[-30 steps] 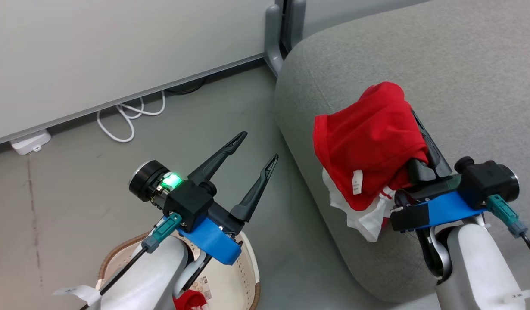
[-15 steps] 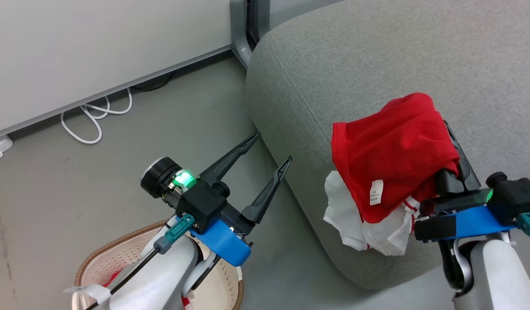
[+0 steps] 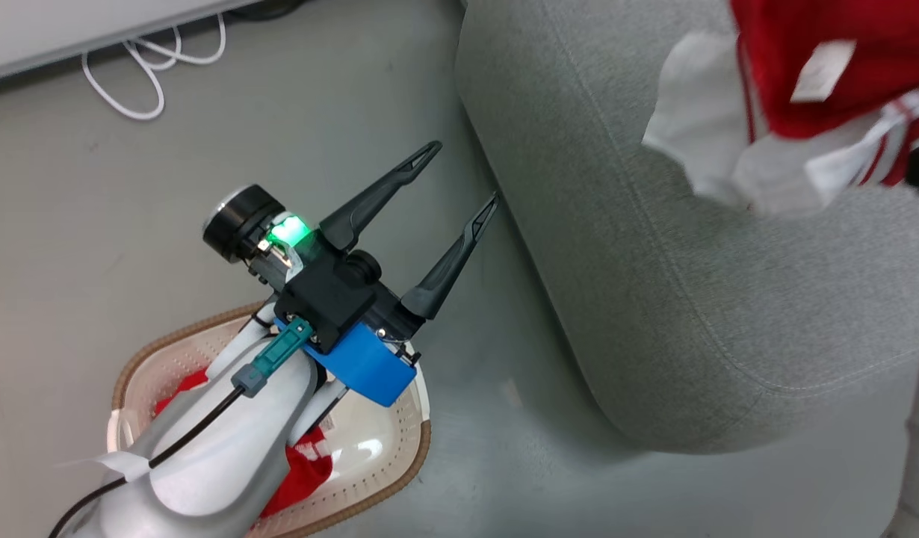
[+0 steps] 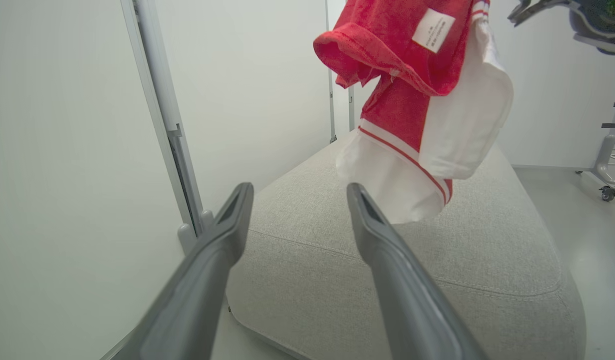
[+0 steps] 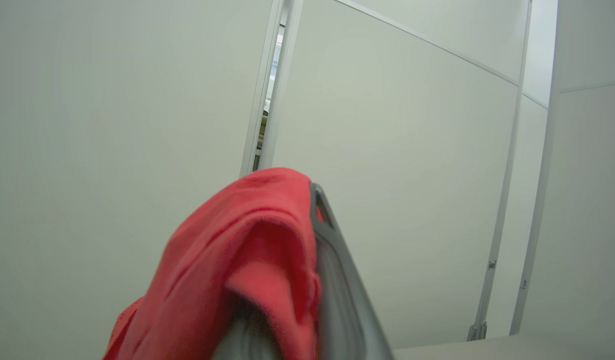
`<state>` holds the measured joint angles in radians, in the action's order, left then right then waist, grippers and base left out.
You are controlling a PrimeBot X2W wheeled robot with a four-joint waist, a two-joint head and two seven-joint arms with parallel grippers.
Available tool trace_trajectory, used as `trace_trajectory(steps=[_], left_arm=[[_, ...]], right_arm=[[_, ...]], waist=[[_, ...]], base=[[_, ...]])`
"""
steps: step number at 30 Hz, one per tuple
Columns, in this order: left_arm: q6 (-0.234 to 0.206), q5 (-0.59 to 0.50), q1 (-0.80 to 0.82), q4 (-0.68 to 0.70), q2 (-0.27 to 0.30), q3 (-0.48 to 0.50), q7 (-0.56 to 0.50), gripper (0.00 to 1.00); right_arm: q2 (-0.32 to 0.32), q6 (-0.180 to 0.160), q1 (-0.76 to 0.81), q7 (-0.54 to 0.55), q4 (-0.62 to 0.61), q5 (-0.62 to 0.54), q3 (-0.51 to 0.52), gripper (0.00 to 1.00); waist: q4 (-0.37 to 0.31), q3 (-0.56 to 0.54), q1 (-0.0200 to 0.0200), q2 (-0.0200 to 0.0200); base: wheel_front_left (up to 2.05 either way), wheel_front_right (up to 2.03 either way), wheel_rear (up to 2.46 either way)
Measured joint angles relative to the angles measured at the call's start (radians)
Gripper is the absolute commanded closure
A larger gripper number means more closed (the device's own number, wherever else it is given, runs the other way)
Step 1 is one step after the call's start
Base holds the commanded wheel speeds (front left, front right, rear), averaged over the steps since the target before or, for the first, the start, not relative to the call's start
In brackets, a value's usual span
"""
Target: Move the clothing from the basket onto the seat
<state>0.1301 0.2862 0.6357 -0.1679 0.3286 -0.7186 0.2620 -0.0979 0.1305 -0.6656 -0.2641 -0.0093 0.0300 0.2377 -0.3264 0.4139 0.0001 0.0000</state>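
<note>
My right claw (image 5: 315, 210) pinched tight on red garment (image 4: 412, 75), which hangs above seat (image 3: 654, 261) so release should land it there. My left claw (image 3: 461, 172) spread, empty, poised over floor beside basket, where second garment (image 3: 302, 467) waits.

Basket's garment (image 3: 314, 471) half behind the left forearm (image 3: 205, 456); held garment (image 3: 878, 37) past the top edge.

- White sewn-in label (image 4: 433, 30) on the hanging bright red fabric garment with white panels (image 4: 393, 107): carries several lines of fine dark print, too small to read in the left wrist view and blurred in the head view.
- No other text, brand, number or sign is legible.
</note>
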Motion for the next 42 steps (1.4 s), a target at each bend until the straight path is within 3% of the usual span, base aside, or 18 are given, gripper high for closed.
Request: trace_trajectory(steps=[7,12,16,19,27,34,35,36,37,42], left_arm=[[0.000,-0.016,0.093,0.035,0.034,-0.006,0.000,0.00],[0.000,-0.022,0.133,0.053,0.045,-0.008,0.000,0.00],[0.000,-0.023,0.144,0.055,0.057,-0.011,0.000,0.00],[0.000,-0.023,0.150,0.058,0.060,-0.011,0.000,0.00],[0.000,-0.023,0.153,0.058,0.052,-0.010,0.000,0.00],[0.000,-0.023,0.149,0.050,0.050,-0.010,0.000,0.00],[0.000,-0.022,0.145,0.047,0.051,-0.010,0.000,0.00],[0.000,-0.022,0.143,0.045,0.051,-0.009,0.000,0.00],[0.000,-0.022,0.140,0.045,0.050,-0.008,0.000,0.00],[0.000,-0.018,0.104,0.039,0.026,0.012,0.000,0.00]], right_arm=[[-0.117,0.000,-0.236,0.000,0.009,-0.004,0.129,1.00],[-0.217,0.000,-0.349,0.000,0.119,-0.002,0.178,1.00],[-0.246,0.000,-0.377,0.000,0.235,-0.011,0.191,1.00],[-0.248,0.000,-0.375,0.000,0.323,-0.019,0.213,1.00],[-0.181,0.000,-0.296,0.000,0.492,-0.054,0.263,1.00],[-0.139,0.000,-0.210,0.000,0.564,-0.036,0.287,1.00],[-0.135,0.000,-0.203,0.000,0.566,-0.036,0.289,0.94],[-0.131,0.000,-0.195,0.000,0.566,-0.037,0.289,0.39],[-0.129,0.000,-0.186,0.000,0.564,-0.037,0.290,0.00],[-0.119,0.000,-0.108,0.000,0.534,-0.029,0.291,0.00]], waist=[[0.043,0.167,0.0001,0.0000],[0.074,0.278,0.0002,0.0000],[0.097,0.347,0.0002,0.0000],[0.113,0.383,0.0001,0.0000],[0.132,0.406,0.0001,0.0000],[0.125,0.386,0.0000,-0.0001],[0.124,0.381,0.0000,-0.0001],[0.122,0.374,0.0000,-0.0001],[0.121,0.366,0.0000,-0.0001],[0.122,0.310,-0.0001,-0.0001]], base=[[0.00,0.00,0.00],[0.00,0.00,0.00],[0.00,0.00,0.00],[0.00,0.00,0.00],[0.00,0.00,0.00],[0.00,0.00,0.00],[0.00,0.00,0.00],[0.00,0.00,0.00],[0.00,0.00,0.00],[0.00,0.00,0.00]])
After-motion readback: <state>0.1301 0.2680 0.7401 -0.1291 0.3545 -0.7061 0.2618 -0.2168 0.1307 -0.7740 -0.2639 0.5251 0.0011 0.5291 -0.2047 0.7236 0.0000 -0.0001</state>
